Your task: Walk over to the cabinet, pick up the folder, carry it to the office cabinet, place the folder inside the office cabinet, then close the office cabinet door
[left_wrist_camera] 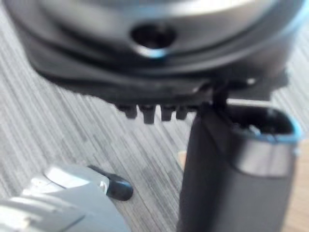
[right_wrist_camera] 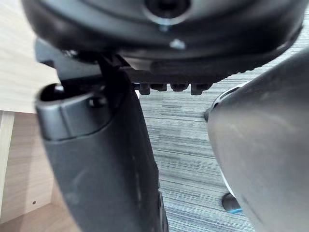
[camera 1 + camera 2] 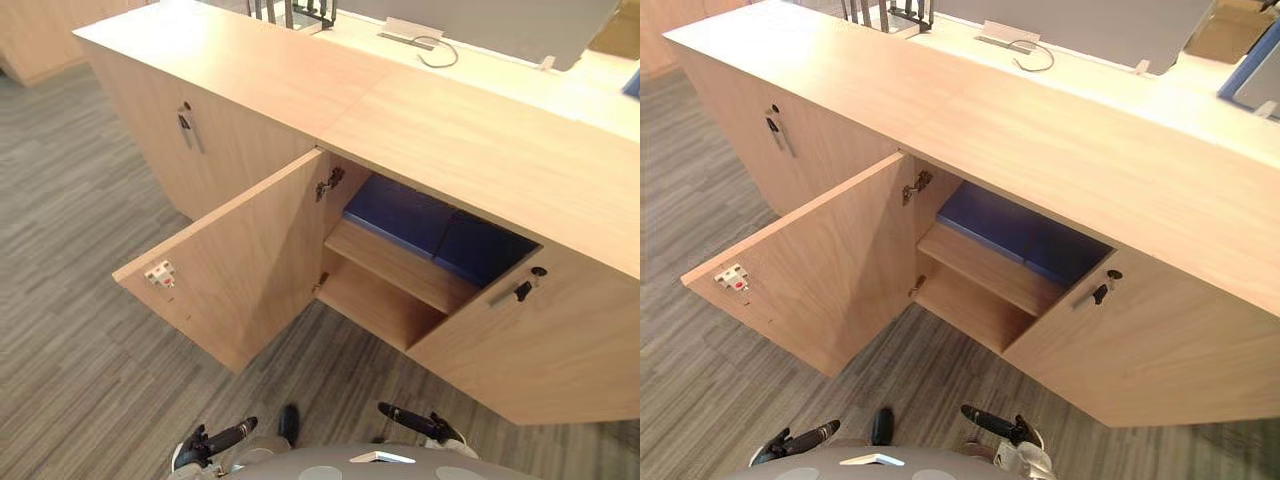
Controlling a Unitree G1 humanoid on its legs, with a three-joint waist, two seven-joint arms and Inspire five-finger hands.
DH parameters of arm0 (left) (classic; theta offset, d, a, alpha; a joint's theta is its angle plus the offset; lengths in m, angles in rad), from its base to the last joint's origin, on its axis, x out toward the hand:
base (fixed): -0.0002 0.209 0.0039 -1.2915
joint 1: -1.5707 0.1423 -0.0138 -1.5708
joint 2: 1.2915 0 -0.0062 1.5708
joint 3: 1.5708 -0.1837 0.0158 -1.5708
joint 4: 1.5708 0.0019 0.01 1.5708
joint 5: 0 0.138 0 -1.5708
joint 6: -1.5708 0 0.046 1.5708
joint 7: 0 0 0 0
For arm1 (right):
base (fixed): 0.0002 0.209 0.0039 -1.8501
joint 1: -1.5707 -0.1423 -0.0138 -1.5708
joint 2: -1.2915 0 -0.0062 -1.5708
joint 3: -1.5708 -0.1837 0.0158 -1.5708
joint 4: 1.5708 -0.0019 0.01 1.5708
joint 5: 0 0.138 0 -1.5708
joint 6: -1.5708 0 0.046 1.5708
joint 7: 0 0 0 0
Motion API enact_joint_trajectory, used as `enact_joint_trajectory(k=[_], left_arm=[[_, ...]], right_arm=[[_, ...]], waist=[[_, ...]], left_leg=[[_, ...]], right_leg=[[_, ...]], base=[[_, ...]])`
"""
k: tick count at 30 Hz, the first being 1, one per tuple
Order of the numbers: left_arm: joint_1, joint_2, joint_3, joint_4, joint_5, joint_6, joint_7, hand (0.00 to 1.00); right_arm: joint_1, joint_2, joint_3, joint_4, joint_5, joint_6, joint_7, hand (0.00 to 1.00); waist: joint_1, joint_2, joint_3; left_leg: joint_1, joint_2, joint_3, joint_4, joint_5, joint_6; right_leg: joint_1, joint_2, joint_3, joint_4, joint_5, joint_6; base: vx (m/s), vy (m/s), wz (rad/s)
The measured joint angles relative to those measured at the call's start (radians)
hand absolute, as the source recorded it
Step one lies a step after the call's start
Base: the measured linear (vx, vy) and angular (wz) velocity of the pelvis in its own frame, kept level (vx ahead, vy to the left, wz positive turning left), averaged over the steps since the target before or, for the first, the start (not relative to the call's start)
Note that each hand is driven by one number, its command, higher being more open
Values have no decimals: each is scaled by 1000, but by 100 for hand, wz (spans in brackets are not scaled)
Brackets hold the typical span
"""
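A blue folder (image 3: 430, 225) lies flat on the upper shelf inside the light wood office cabinet (image 3: 470, 150). The cabinet's left door (image 3: 230, 270) stands swung wide open toward me, with a small white latch on its inner face. Its right door (image 3: 540, 350) is closed and has a dark handle. Both hands hang low, well short of the cabinet and holding nothing. My left hand (image 3: 215, 440) and my right hand (image 3: 420, 422) have straight, relaxed fingers. The left wrist view shows the left hand's thumb (image 1: 236, 169), and the right wrist view the right hand's thumb (image 2: 101, 159).
A second closed cabinet door with a handle (image 3: 187, 125) is to the left. Behind the cabinet top, a white desk (image 3: 520, 70) carries a socket box and cable (image 3: 415, 35). Grey striped carpet (image 3: 70, 300) covers the floor in front of the open door.
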State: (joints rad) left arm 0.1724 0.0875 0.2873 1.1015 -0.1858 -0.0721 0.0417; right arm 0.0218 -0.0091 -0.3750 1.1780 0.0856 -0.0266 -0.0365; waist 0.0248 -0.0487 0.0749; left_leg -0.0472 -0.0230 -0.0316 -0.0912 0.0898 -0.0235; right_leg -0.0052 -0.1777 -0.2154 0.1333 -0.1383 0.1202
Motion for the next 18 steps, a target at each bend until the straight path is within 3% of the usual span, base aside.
enact_joint_trajectory(k=[4,9,17,18], left_arm=[[-3,0,17,13,-7,0,-3,100],[-6,13,24,13,-8,0,-3,100],[-17,32,-15,0,-9,2,-3,100],[-25,31,-19,-32,-13,12,-3,100]], right_arm=[[-1,0,-5,8,0,-1,-4,100],[-8,18,-4,10,1,-4,-12,100],[-7,6,30,14,0,-10,-11,100],[-7,4,27,14,-1,-10,-11,100]], waist=[[-1,-3,-1],[-2,-33,4],[-10,-22,15],[-14,-10,27]], left_leg=[[18,36,-22,0,-10,-24],[23,49,-27,1,-8,-31],[-22,40,-92,0,27,-31],[-44,48,-30,0,-8,-15]], right_leg=[[59,44,-29,-50,12,-1],[74,60,-31,-51,26,-3],[75,62,-98,-54,49,-22],[75,54,-129,-61,47,-25]], base=[[150,-148,13],[67,-52,13],[-72,-5,29],[-180,20,66]])
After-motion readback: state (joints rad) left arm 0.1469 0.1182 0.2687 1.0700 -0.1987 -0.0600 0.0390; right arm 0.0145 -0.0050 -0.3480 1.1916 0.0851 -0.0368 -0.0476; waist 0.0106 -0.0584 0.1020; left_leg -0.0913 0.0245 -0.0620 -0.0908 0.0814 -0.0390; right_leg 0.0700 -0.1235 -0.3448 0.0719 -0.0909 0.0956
